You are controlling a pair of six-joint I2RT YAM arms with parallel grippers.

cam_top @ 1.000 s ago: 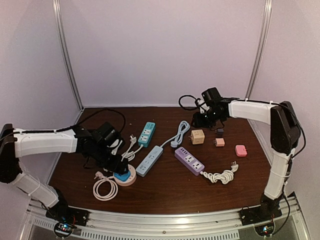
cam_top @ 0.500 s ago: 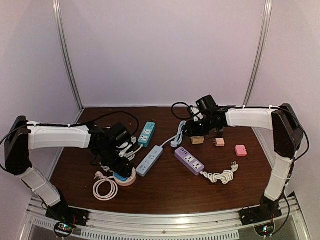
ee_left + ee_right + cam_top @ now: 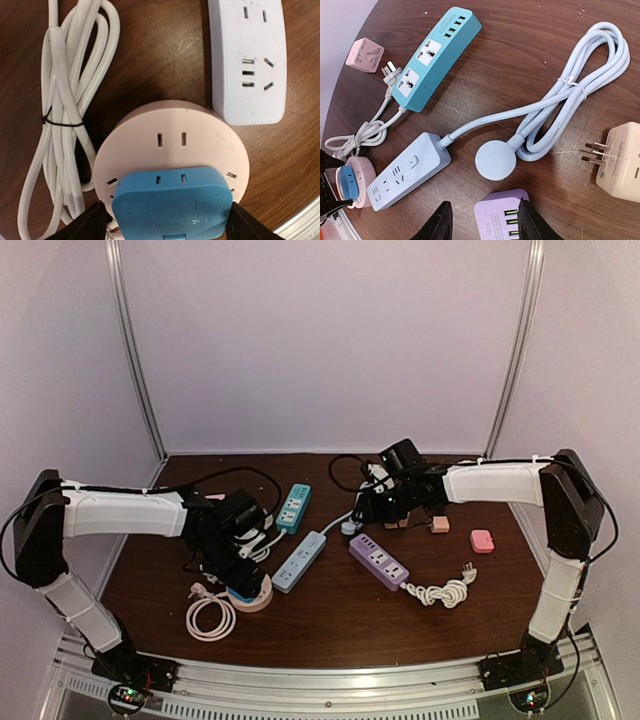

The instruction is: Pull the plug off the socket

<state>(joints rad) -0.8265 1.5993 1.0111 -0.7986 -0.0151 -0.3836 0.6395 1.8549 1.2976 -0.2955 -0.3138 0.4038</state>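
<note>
At the near left of the table, the left gripper point(image 3: 167, 214) was closing on the blue plug point(image 3: 172, 202), one finger at each short end. The plug sat in the round pink socket point(image 3: 170, 130), printed face up, its long axis running from finger to finger. Farther right, the right gripper point(image 3: 485, 217) hung open and empty above the purple power strip point(image 3: 500, 222).

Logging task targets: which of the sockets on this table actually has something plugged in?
The round pink socket, with the blue plug seated in it; the teal strip, light-blue strip and purple strip show only empty outlets.
</note>
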